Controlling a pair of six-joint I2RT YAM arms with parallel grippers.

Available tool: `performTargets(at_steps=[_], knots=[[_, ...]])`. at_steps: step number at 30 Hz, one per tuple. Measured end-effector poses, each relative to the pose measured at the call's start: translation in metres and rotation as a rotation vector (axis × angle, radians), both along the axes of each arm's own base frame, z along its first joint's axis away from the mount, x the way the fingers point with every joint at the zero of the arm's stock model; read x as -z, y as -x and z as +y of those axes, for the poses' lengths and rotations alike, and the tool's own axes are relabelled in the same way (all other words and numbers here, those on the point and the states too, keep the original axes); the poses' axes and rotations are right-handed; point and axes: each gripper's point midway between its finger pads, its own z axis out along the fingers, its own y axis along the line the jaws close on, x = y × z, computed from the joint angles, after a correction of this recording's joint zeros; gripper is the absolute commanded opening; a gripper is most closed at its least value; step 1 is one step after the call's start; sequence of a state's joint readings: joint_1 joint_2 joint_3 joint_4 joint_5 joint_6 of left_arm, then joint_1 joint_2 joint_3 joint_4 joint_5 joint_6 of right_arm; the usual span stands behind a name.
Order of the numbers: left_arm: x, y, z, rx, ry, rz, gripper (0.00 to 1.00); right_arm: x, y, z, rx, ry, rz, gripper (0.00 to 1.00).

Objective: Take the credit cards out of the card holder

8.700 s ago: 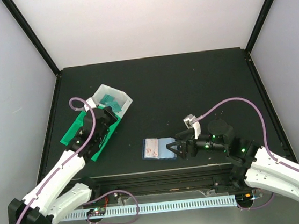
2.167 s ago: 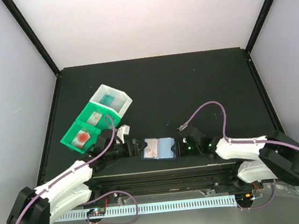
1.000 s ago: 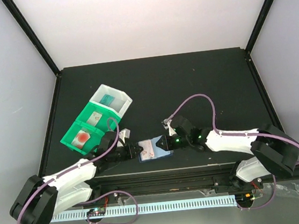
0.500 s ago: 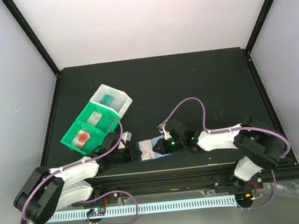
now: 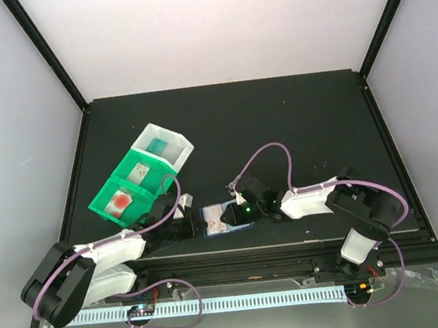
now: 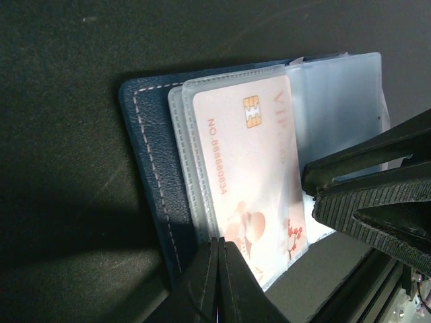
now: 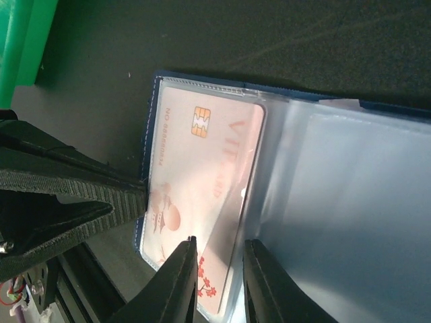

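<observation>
Seen from above, a dark table (image 5: 278, 125) carries an open card holder (image 5: 213, 214) close to its near edge, left of the middle. Both arms reach in low, one from each side of it. Only this view shows the whole of the bins toward the left edge. A green bin (image 5: 108, 180) holds a card with a red-orange spot (image 5: 119, 201) in one compartment and a grey-white card (image 5: 138, 171) in the next. A white bin (image 5: 172, 135) touches its far end.

The left wrist view shows what the overhead cannot. The holder has a navy stitched cover and clear plastic sleeves (image 6: 337, 101). A pale pink card (image 6: 249, 175) sits in the front sleeve. The card bears a gold chip (image 6: 252, 112), the printed line "NO 88880834", red letters starting "VIP", and a red blossom drawing near one end. The left pincer (image 6: 217, 243) has its fingers pressed together, tips at the holder's near edge. Whether any thin layer is caught between them cannot be told.

The right wrist view shows the same card from the other side, and a strip of the green bin in its top left corner. The right pincer (image 7: 220, 243) is spread by a narrow gap. Its two tips rest over the end of the sleeved card, clamping nothing visible.
</observation>
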State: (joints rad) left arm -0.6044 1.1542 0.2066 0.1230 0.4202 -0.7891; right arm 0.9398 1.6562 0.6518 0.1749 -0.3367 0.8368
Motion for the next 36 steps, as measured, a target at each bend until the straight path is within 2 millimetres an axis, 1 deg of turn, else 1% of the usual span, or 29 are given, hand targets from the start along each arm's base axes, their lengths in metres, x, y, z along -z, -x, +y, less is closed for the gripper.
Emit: performTargets(at_steps=[4,13,22,26,30,36], knots=[[0.0031,0.0024,0.0016,-0.001,0.001,0.000,0.01,0.0025,0.0005,-0.0017,0.002,0.007,-0.009,0.23],[0.0035,0.0026,0.0017,-0.008,0.009,0.001,0.02,0.0039,0.0013,-0.0012,-0.009,0.024,-0.041,0.23],[0.0040,0.0038,0.0009,-0.005,0.008,0.003,0.02,0.0053,0.0002,0.0024,-0.012,0.006,-0.047,0.19],[0.0041,0.0039,0.0008,-0.004,0.007,0.002,0.02,0.0059,-0.0018,0.0036,-0.009,0.001,-0.051,0.13],[0.0043,0.0041,0.0003,-0.003,0.003,0.000,0.02,0.0075,-0.0022,0.0022,-0.005,0.006,-0.054,0.02],[0.0047,0.0039,-0.0003,-0.002,-0.005,0.002,0.01,0.0081,-0.0033,-0.0001,0.000,0.002,-0.062,0.01]])
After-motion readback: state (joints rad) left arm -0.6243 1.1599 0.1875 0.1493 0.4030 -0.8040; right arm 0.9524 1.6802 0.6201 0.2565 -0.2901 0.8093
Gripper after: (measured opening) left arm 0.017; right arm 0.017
